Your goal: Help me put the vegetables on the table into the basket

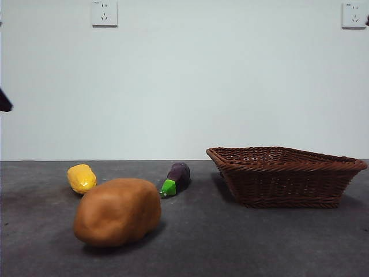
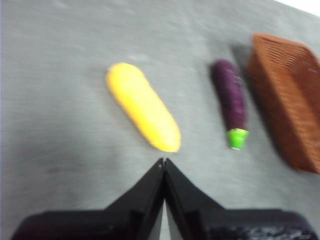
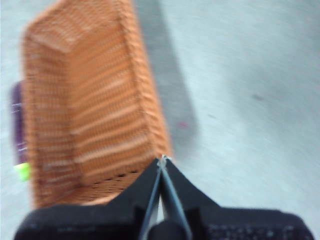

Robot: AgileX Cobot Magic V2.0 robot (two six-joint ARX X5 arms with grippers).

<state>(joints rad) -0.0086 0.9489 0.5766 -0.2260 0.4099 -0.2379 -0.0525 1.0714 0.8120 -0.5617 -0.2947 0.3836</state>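
1. Left gripper (image 2: 163,161): jaws pressed together, tips meeting, nothing between them. It hangs above the table (image 2: 55,115), touching no vegetable.
2. Just ahead of the left jaw tips, apart from them, lies the yellow corn (image 2: 142,106). Its near end points at the tips; its length runs diagonally away from them.
3. Off to one side of the left tips, farther out than the corn's near end, lies the purple eggplant (image 2: 230,100), green stem end (image 2: 238,138) turned toward the gripper.
4. Beyond the eggplant from the left jaws stands the wicker basket (image 2: 287,100), near the eggplant, no contact seen.
5. The potato (image 1: 118,211) is out of both wrist views. In the front view it sits nearest the camera, on the table, in front of the corn and eggplant and well apart from the basket.
6. Right gripper (image 3: 162,159): jaws closed tip to tip, holding nothing. It hovers over the basket's near rim (image 3: 145,90); the basket interior opens directly ahead of the tips. The view is blurred.
7. Past the basket's left side wall in the right wrist view, a sliver of eggplant shows.
8. No vegetable seen inside the basket.
9. Far wall: two white power sockets (image 1: 104,12). No brand, label or legible writing on anything.
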